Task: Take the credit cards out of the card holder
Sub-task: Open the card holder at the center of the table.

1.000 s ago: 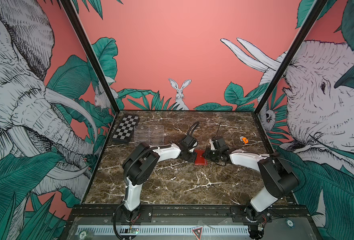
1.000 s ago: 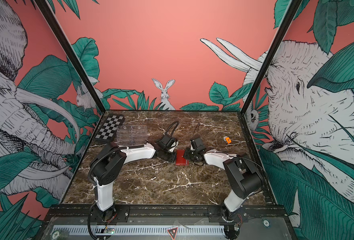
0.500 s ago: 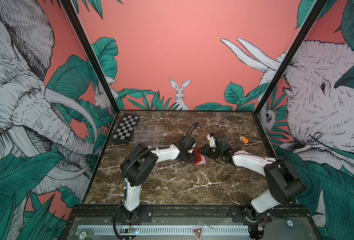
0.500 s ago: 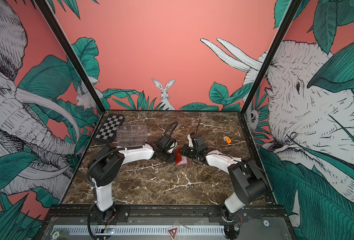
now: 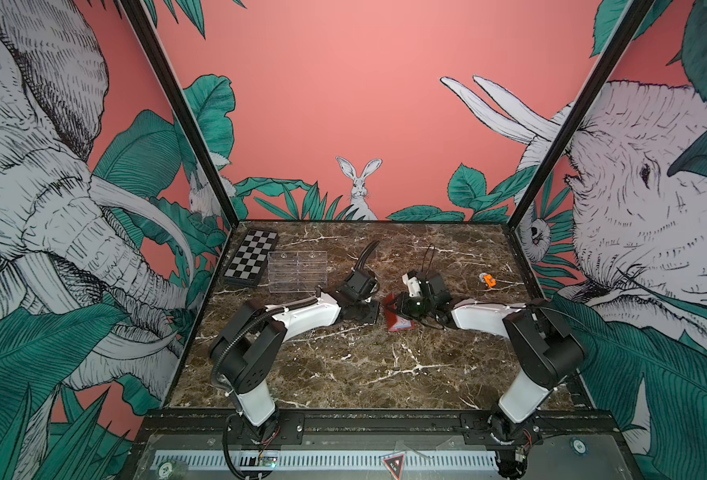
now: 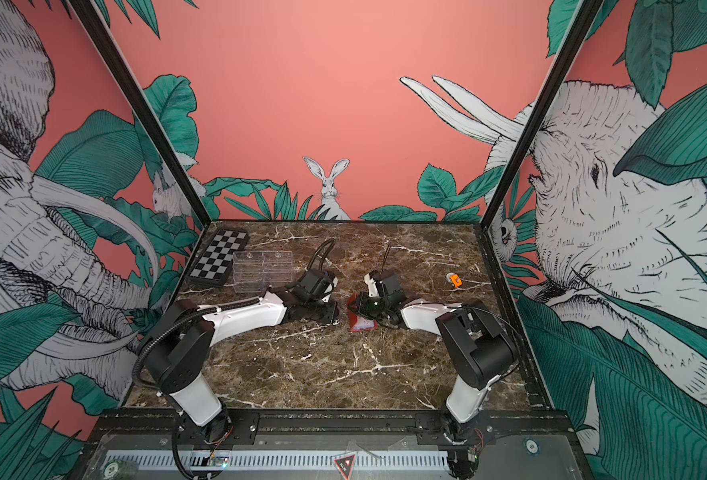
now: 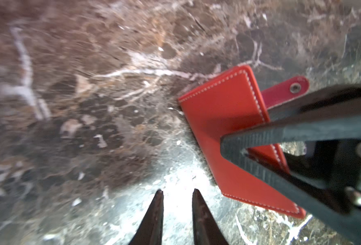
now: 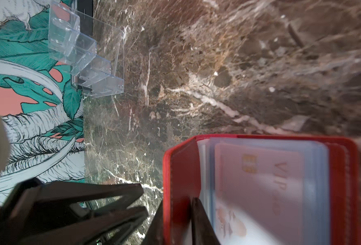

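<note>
The left tool (image 7: 177, 192) had let go, slightly open and empty; the right tool (image 8: 177, 203) pinched the holder (image 7: 220, 118) by one cover, now opened, baring a card (image 8: 260, 186) to pull.

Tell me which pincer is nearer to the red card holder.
Right. The right pincer is clamped on the cover of the card holder; the left pincer is beside it, slightly open, not touching.
</note>
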